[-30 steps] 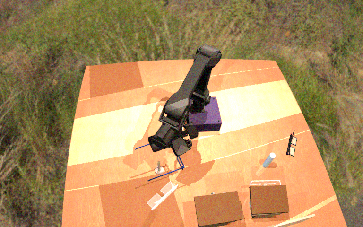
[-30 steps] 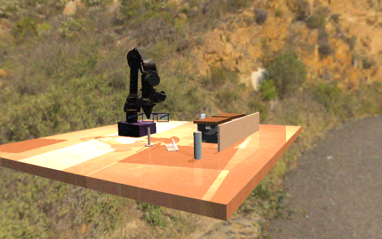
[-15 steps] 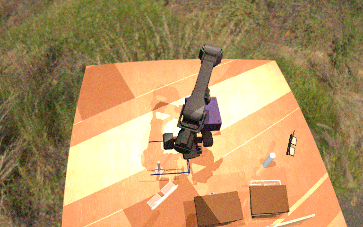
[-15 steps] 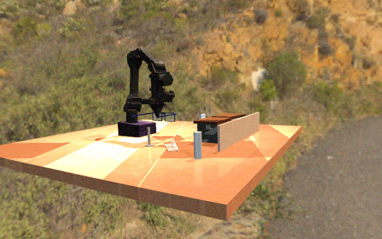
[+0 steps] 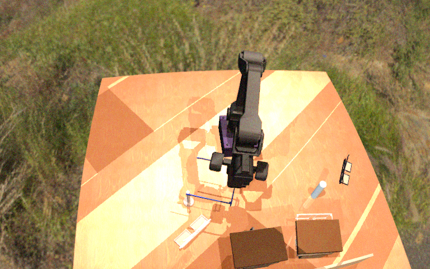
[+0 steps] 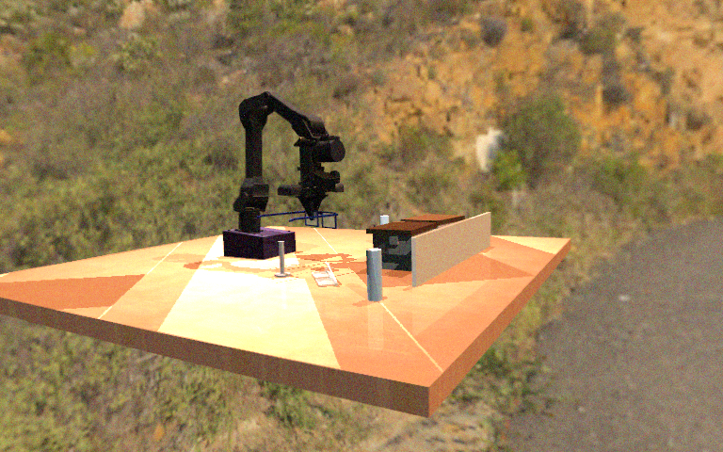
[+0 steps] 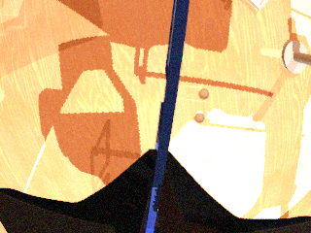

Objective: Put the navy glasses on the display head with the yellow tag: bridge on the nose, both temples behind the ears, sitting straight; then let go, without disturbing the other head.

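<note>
My gripper [image 6: 313,214] [image 7: 158,157] is shut on the navy glasses [image 5: 209,198] [image 6: 336,219] [image 7: 170,92] at their front frame and holds them in the air. In the top view the arm hides the fingertips. The temples are spread and point left there. One temple passes over a thin upright peg. The lenses' lower rims hang below the fingers in the exterior view. No display head or yellow tag can be made out. Two dark boxes have brown tops, the left one [image 5: 258,247] and the right one [image 5: 318,237]; what is under them is hidden.
The thin peg [image 5: 188,199] [image 6: 281,258] stands on a round base. White glasses [image 5: 195,233] lie nearby. A pale blue cylinder [image 5: 318,190] [image 6: 384,218], black glasses [image 5: 342,171] and a white outline frame [image 5: 314,214] are right. Another cylinder [image 6: 374,274] stands nearer. A panel [image 5: 351,261] [image 6: 453,250] stands in front of the boxes.
</note>
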You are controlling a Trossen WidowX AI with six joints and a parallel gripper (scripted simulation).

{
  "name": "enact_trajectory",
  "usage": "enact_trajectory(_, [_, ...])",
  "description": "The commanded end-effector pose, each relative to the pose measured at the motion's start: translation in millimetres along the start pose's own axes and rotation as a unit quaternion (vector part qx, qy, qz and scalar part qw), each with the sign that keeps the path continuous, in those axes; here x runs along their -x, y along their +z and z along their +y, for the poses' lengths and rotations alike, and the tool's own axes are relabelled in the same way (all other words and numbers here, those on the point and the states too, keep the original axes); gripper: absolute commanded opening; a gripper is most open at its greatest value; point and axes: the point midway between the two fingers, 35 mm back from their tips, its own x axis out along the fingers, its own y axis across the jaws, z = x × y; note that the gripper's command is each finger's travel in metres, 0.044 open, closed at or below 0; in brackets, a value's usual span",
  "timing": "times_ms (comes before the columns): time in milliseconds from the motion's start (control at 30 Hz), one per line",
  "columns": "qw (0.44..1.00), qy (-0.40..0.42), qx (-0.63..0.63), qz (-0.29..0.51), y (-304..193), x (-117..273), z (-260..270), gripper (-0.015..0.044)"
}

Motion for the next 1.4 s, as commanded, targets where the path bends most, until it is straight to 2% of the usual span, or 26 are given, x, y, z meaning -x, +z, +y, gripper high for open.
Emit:
enact_trajectory(0, [0.999,-0.001,-0.043,0.001,-5.8,-0.4,12.6,0.0])
enact_trajectory(400, [0.987,0.003,-0.163,0.001,-22.3,0.4,48.4,0.0])
enact_trajectory(1367, [0.986,0.003,-0.165,0.001,-18.6,-27.2,50.5,0.0])
